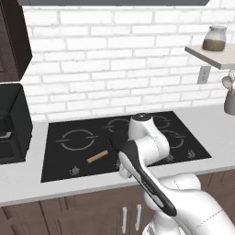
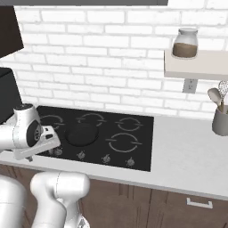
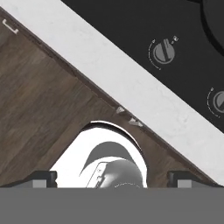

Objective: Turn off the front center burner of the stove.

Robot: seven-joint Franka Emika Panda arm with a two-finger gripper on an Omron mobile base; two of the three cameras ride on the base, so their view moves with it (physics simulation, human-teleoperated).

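White brick backs the pale counter (image 2: pixel 187 147) we work at. Our gripper (image 3: pixel 113 179) hangs above the counter's front edge, looking down on dark cabinet wood; its tips sit far apart at the bottom of the hand view, with nothing between them. From the hand, the stove (image 1: pixel 55 160) lies forward, across the counter strip, and the nearest knob (image 3: pixel 163 51) sits just past the glass edge, a second knob (image 3: pixel 217 101) beside it. The knob row runs along the stove's front, so we judge the reach must go forward and sideways along that row. The front center burner (image 2: pixel 81 133) lies behind the knobs, under a dark skillet (image 1: pixel 117 140) with a wooden handle.
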